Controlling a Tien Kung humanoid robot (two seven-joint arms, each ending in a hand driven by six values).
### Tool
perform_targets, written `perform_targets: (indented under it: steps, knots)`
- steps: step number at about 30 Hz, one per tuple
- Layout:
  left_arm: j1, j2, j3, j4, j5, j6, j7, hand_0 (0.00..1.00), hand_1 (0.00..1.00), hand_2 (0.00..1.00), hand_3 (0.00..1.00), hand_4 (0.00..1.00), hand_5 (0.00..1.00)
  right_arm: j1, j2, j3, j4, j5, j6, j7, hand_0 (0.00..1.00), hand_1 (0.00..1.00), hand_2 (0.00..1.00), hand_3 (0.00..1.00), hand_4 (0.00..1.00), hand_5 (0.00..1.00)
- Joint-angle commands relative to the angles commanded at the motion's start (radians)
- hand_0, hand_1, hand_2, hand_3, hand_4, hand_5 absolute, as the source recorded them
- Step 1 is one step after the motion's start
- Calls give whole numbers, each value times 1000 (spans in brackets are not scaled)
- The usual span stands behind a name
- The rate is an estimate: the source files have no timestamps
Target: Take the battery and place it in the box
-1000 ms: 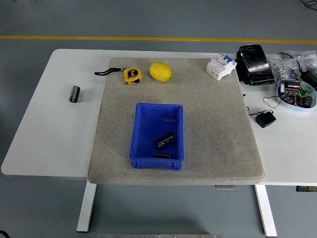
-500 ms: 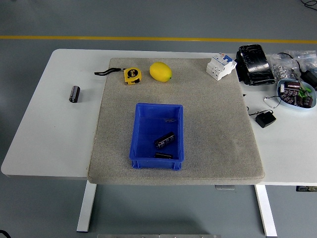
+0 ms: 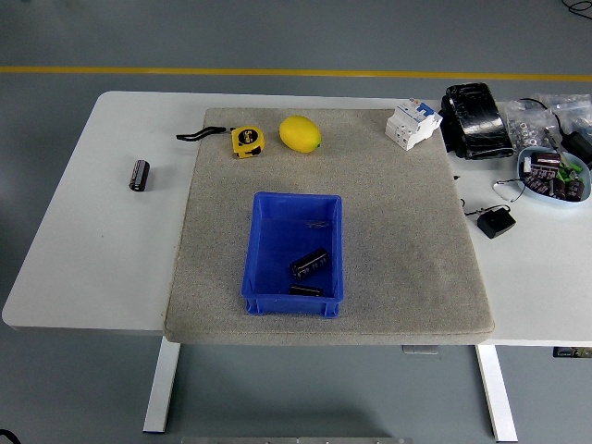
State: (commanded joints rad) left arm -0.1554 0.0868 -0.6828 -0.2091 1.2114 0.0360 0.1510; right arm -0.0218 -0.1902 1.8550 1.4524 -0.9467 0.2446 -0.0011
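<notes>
A blue box [image 3: 277, 222] stands on the grey mat [image 3: 398, 231] near its front edge. Two black batteries lie inside it: one [image 3: 309, 263] tilted in the middle, another [image 3: 305, 290] against the near wall. A third black battery [image 3: 139, 174] lies on the bare white table [image 3: 92, 250] at the left, off the mat. Neither of my hands is in view.
A yellow tape measure [image 3: 246, 141] and a lemon [image 3: 300, 133] sit at the mat's far edge. A white circuit breaker [image 3: 412, 123], a black bag [image 3: 475, 120], a bowl of batteries [image 3: 551, 176] and a black adapter [image 3: 497, 223] are at the right.
</notes>
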Motion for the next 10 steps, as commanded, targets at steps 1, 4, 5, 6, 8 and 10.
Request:
perform_targets:
  steps: [1,4,5,6,8,10]
  knots:
    - [0,0,0,0,0,0,0,751,725,768,567,602,529,0,0,0,0,0,0,0,2,2,86,846,998,879]
    - [0,0,1,0,0,-1,1,751,725,768,567,602,529,0,0,0,0,2,-1,0,2,2,86,846,998,879]
    - [0,0,1,0,-1,0,1,750,725,767,568,603,530,-1,0,0,0,5,-5,2,67,78,188,852,998,882]
    - [0,0,2,0,-2,-1,1,750,725,767,568,603,530,-1,1,1,1,6,-8,3,67,78,188,852,998,882]
    - [0,0,2,-1,-2,-1,1,750,725,767,568,603,530,-1,2,3,0,9,-11,5,67,78,188,852,998,882]
    - [1,0,5,-1,-5,-1,1,750,725,767,568,603,530,-1,2,5,-2,13,-7,1,67,78,188,852,998,882]
